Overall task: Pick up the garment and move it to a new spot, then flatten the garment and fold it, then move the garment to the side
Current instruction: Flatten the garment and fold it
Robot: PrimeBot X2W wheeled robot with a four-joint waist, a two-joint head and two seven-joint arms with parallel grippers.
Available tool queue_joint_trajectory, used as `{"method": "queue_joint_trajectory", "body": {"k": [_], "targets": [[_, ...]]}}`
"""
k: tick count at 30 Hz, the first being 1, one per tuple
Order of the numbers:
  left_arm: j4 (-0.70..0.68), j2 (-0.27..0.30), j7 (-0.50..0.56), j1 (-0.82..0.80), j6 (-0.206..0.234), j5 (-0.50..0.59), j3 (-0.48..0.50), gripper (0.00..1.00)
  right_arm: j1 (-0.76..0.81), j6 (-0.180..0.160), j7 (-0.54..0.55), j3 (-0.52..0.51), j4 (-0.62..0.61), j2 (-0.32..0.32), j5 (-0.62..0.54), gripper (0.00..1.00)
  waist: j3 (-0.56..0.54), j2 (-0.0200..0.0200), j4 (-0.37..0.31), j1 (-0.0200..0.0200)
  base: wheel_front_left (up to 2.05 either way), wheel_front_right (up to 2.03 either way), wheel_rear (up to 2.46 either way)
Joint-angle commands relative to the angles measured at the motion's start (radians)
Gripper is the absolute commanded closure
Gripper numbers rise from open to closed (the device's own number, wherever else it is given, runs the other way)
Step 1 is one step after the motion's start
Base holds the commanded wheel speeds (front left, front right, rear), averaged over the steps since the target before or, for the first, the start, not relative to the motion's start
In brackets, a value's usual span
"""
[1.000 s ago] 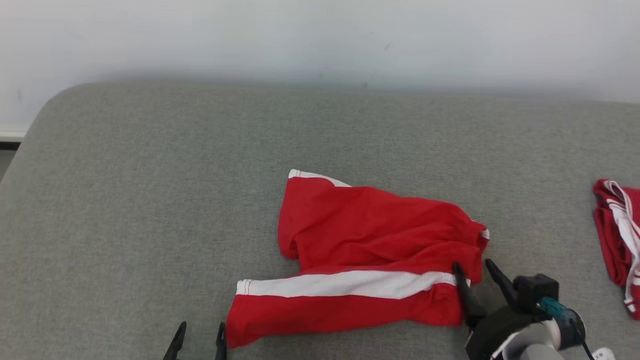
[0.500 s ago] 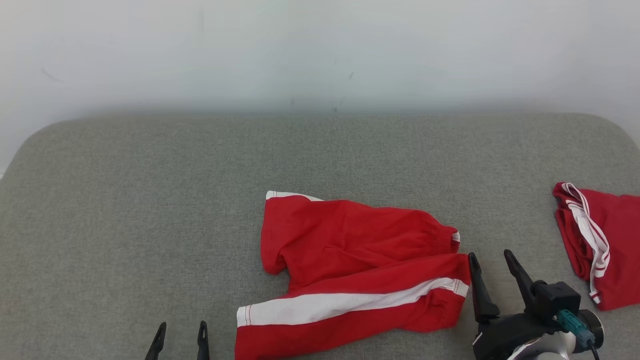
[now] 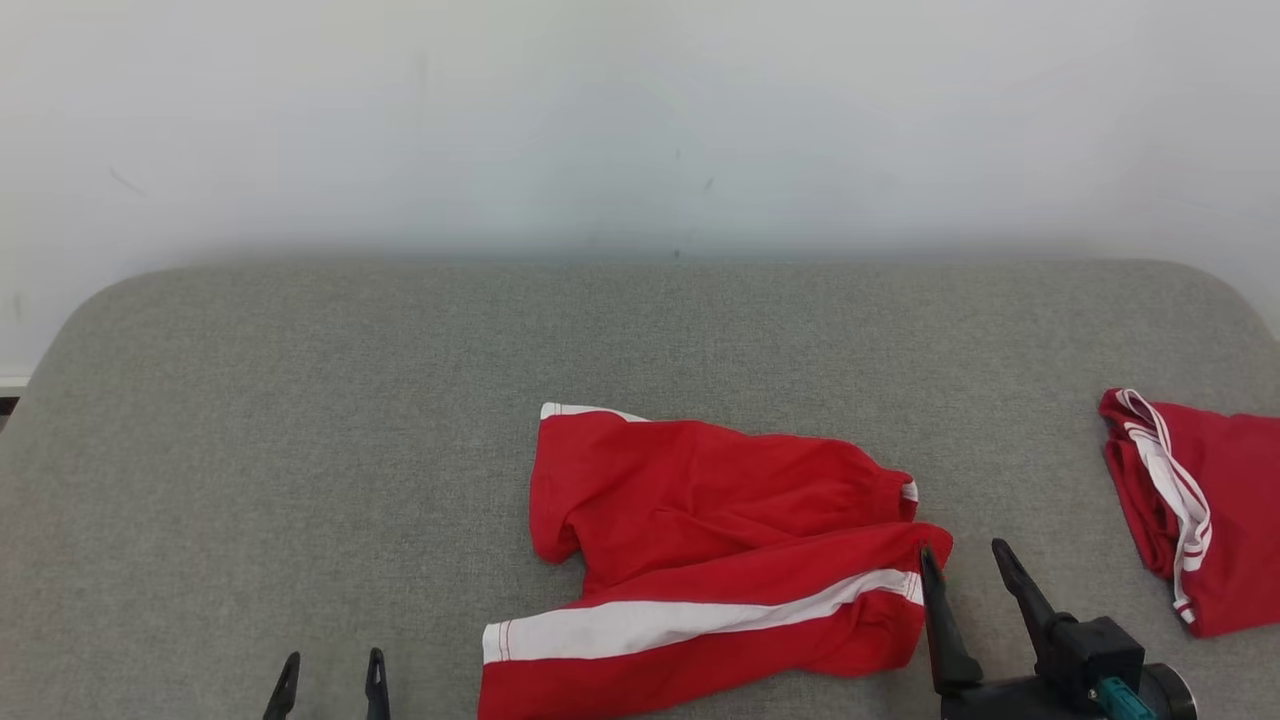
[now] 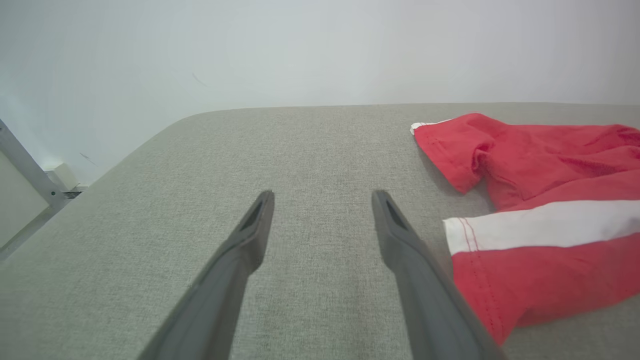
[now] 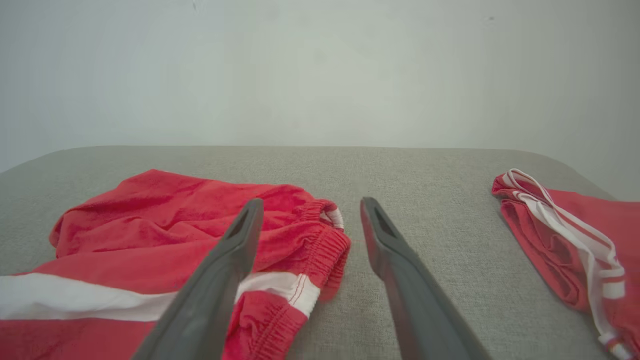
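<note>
The right gripper [image 3: 961,548], spread and empty, had drawn back off the red garment [image 3: 700,520]; the left gripper [image 3: 333,655] stayed spread nearby.

Right gripper [image 3: 962,550]: fingers spread apart, pointing away from the robot, low over the grey fabric surface [image 3: 300,420].

Garment [image 3: 720,550]: red shorts with a white stripe, crumpled and partly doubled over. It lies immediately to the right gripper's left. That gripper's left fingertip overlaps the garment's elastic edge; contact not confirmed.

Left gripper [image 3: 333,660]: fingers parted. The garment's striped hem corner lies just to its right, apart from it.

Second red garment [image 3: 1210,510]: white-trimmed and folded, well to the right of the right gripper.

Pale wall [image 3: 640,120]: beyond both grippers' fingertips.
</note>
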Motion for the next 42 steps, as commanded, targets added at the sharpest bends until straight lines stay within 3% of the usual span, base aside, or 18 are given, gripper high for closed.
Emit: {"method": "queue_joint_trajectory", "body": {"k": [1, 22, 31, 38, 42], "targets": [[-0.007, -0.001, -0.003, 0.019, 0.004, 0.009, 0.005, 0.00, 0.017, -0.003, 0.000, -0.004, -0.004, 0.008, -0.009, 0.00, -0.006, 0.0000, -0.002, 0.0001, 0.00, 0.00, 0.00], [-0.037, 0.002, -0.003, 0.061, -0.009, 0.022, 0.051, 0.00, 0.083, -0.003, 0.000, -0.020, -0.019, 0.026, -0.006, 0.00, -0.042, 0.0000, -0.012, 0.0001, 0.00, 0.00, 0.00], [-0.009, 0.000, -0.003, 0.012, -0.099, -0.137, -0.014, 0.00, 0.061, -0.003, 0.000, -0.004, -0.010, 0.027, -0.001, 0.00, 0.004, 0.0000, -0.024, 0.0001, 0.00, 0.00, 0.00], [0.051, -0.001, -0.003, -0.054, -0.107, -0.269, -0.139, 0.00, 0.044, -0.003, 0.000, 0.011, -0.004, 0.027, 0.001, 0.00, 0.043, 0.0000, -0.040, 0.0001, 0.00, 0.00, 0.00], [0.098, 0.029, -0.003, -0.097, -0.107, -0.377, -0.227, 0.00, 0.027, -0.003, 0.000, 0.012, -0.003, 0.027, 0.004, 0.00, 0.064, 0.0000, -0.043, 0.0001, 0.00, 0.00, 0.00]]}}
